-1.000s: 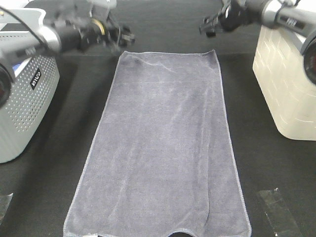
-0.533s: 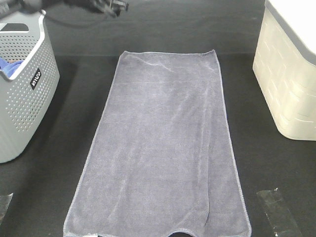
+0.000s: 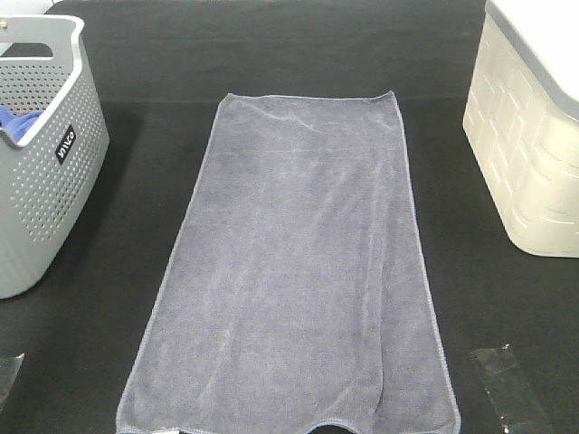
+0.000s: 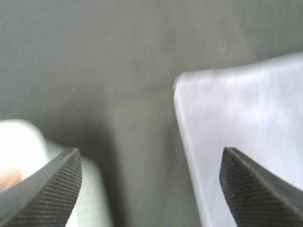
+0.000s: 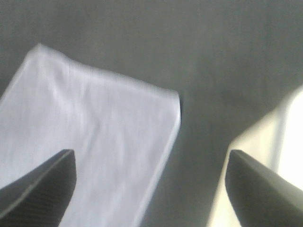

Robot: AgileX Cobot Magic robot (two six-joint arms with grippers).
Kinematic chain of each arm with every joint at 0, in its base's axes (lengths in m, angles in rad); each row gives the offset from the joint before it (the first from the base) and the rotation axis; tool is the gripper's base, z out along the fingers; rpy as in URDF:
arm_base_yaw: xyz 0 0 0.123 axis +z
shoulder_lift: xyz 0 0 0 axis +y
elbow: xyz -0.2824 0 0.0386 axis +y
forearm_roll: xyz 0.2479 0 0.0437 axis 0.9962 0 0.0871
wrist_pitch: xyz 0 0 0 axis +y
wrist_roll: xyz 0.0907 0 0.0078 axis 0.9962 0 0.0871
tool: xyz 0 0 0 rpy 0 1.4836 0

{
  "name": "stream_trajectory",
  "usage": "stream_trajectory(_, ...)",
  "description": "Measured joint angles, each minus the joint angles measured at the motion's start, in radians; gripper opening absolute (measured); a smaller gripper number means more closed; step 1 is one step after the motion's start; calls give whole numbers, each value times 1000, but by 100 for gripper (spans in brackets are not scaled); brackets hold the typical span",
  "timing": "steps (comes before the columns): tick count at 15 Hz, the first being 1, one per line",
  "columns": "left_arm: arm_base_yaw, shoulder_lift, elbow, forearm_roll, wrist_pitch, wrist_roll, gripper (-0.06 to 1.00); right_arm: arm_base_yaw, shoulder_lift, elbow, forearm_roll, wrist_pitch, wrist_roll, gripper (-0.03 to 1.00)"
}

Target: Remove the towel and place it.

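The slate-grey towel (image 3: 298, 271) lies spread flat and lengthwise on the black table, its near end at the front edge of the exterior view. Neither arm shows in that view. In the left wrist view my left gripper (image 4: 151, 189) is open and empty, high above the table, with a far corner of the towel (image 4: 246, 109) under one fingertip (image 4: 255, 189). In the right wrist view my right gripper (image 5: 151, 189) is also open and empty above the towel's other far corner (image 5: 90, 132).
A grey perforated basket (image 3: 45, 154) stands at the left with a bright blue cloth (image 3: 14, 122) inside. A cream bin (image 3: 529, 136) stands at the right, also in the right wrist view (image 5: 265, 142). A clear plastic scrap (image 3: 507, 380) lies front right.
Both arms, which hovered over the towel's far corners a second ago, have pulled back out of the exterior view. The towel has not moved.
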Motion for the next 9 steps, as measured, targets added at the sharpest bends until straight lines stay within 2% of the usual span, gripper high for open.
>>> stream_trajectory(2, 0, -51, 0, -1, 99, 37, 76, 0, -43, 1, -24, 58, -1, 81)
stream_trajectory(5, 0, -133, 17, -51, 111, 48, 76, 0, -138, 83, -25, 60, 8, 81)
stream_trajectory(7, -1, -262, 125, -88, 111, 56, 76, 0, -262, 255, -25, 61, 8, 81)
stream_trajectory(9, -1, -402, 310, -93, 111, 58, 76, 0, -395, 431, -24, 61, 9, 81)
